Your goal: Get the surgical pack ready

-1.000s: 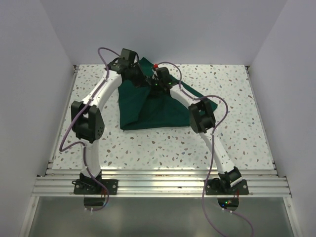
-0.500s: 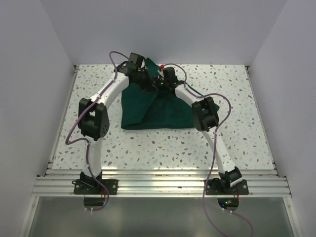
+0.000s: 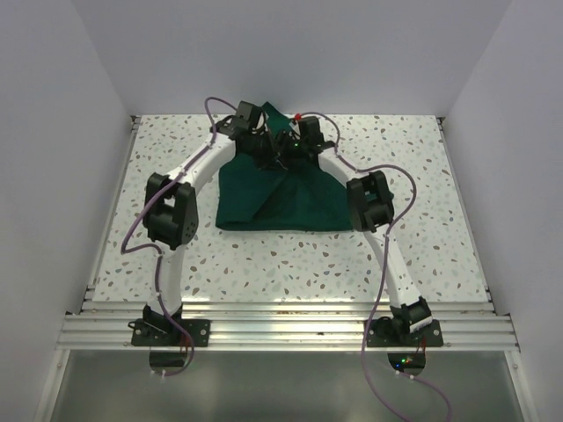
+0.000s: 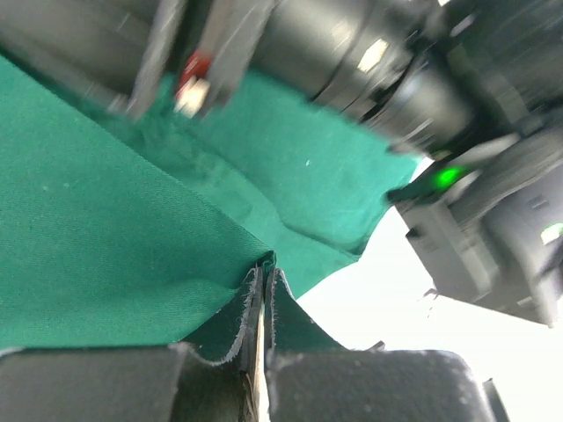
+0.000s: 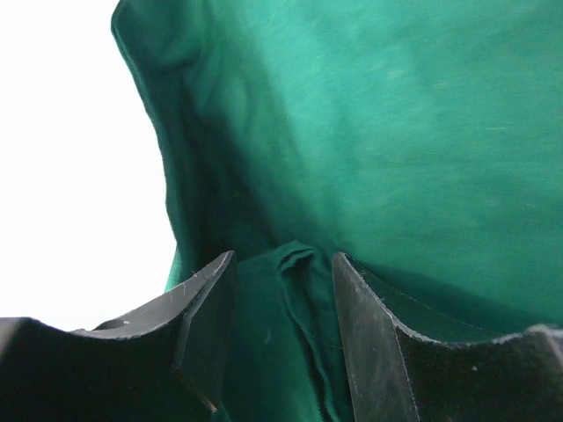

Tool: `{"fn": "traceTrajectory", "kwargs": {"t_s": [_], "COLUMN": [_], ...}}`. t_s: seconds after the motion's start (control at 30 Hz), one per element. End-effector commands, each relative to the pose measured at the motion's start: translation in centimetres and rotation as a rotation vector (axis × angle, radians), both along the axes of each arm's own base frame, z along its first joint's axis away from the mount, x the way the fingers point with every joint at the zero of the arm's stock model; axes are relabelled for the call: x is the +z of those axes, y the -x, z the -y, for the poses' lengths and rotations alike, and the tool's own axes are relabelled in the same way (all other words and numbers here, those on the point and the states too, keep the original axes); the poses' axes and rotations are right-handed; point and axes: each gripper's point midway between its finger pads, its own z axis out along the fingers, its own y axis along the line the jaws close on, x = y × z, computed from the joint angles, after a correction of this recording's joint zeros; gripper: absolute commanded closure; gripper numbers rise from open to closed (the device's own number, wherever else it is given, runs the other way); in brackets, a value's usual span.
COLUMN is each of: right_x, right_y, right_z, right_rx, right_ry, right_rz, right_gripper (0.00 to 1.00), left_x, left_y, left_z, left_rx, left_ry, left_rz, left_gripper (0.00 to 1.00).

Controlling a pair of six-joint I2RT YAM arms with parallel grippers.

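The drape (image 3: 281, 198) lies on the speckled table (image 3: 422, 176), at mid-width and toward the far side, folded into a rough dark green wedge: broad and straight along its near edge, narrowing toward the far edge, with a diagonal crease running up its middle. Both arms arch over it from the near corners and meet at its far, narrow end, where the cloth rises off the table to the two wrists. The left fingers (image 4: 132, 387) are closed tight on a fold of the drape; in the left wrist view the tips press together with a thin edge of green cloth pinched between them, and the cloth spreads away taut to the left. Just beyond that pinch sits the right wrist (image 4: 457, 176), black, blurred, with a green light, very close to the left one. The right fingers (image 5: 207, 325) stand apart with a clear gap; a bunched ridge of the drape lies in that gap, and neither finger presses on it. Behind them the cloth hangs as a broad green sheet.
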Motion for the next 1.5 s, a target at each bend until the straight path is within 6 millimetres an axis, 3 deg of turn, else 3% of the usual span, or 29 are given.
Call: {"fn": "traceTrajectory", "kwargs": {"t_s": [0.0, 0.57, 0.73, 0.87, 0.93, 0.97, 1.0, 1.07, 1.1, 1.2, 1.27, 1.3, 1.37, 1.4, 1.47], "right_x": [-2.3, -6.0, -6.2, -6.2, -6.1, -6.1, -5.7, -5.4, -5.1, -4.4, -3.3, -2.7, -1.0, -0.3, 1.5], "right_y": [-0.6, 0.4, 0.2, 0.2, 0.2, 0.2, 0.1, 0.0, -0.1, -0.7, -1.0, -1.4, -2.0, -2.3, -2.9], "right_z": [3.2, 3.9, 4.0, 3.8, 3.7, 3.8, 3.8, 4.0, 4.1, 5.1, 5.4, 5.8, 6.3, 6.7, 7.5], "right_rx": [-0.076, -0.099, -0.107, -0.107, -0.104, -0.103, -0.100, -0.098, -0.100, -0.113, -0.115, -0.121, -0.125, -0.129, -0.141], "right_ry": [0.047, 0.094, 0.092, 0.083, 0.082, 0.080, 0.081, 0.085, 0.085, 0.090, 0.091, 0.090, 0.088, 0.090, 0.099], "right_rz": [-0.102, -0.208, -0.219, -0.222, -0.221, -0.223, -0.211, -0.205, -0.202, -0.187, -0.165, -0.151, -0.111, -0.095, -0.061], "right_gripper": [0.48, 0.48, 0.48, 0.48, 0.48, 0.48, 0.48, 0.48, 0.48, 0.47, 0.46, 0.45, 0.43, 0.41, 0.39], "left_x": [0.0, -2.9, -4.4, -4.5, -4.4, -3.9, -3.7, -2.1, -1.4, 2.1, 3.2, 5.1, 5.4, 7.3, 6.8], "left_y": [0.7, 0.9, 1.6, 1.3, 1.2, 0.9, 0.9, 0.5, 0.4, 0.0, -0.7, -0.7, -0.9, -0.8, -0.5], "left_z": [1.3, 3.9, 4.5, 4.8, 4.9, 5.0, 5.0, 4.9, 4.9, 3.6, 1.7, 0.7, -1.9, -3.0, -5.7], "left_rx": [-0.068, -0.103, -0.125, -0.133, -0.140, -0.142, -0.144, -0.155, -0.159, -0.150, -0.116, -0.094, -0.054, -0.029, 0.013], "left_ry": [0.023, 0.049, 0.044, 0.045, 0.048, 0.053, 0.051, 0.063, 0.062, 0.057, 0.035, 0.026, -0.007, -0.014, -0.052], "left_rz": [0.030, -0.008, -0.036, -0.028, -0.023, -0.008, 0.001, 0.055, 0.077, 0.158, 0.193, 0.238, 0.254, 0.301, 0.295], "left_gripper": [1.00, 1.00, 1.00, 1.00, 0.89, 0.80, 0.59, 0.41, 0.38, 0.33, 0.32, 0.31, 0.31, 0.31, 0.30]}}
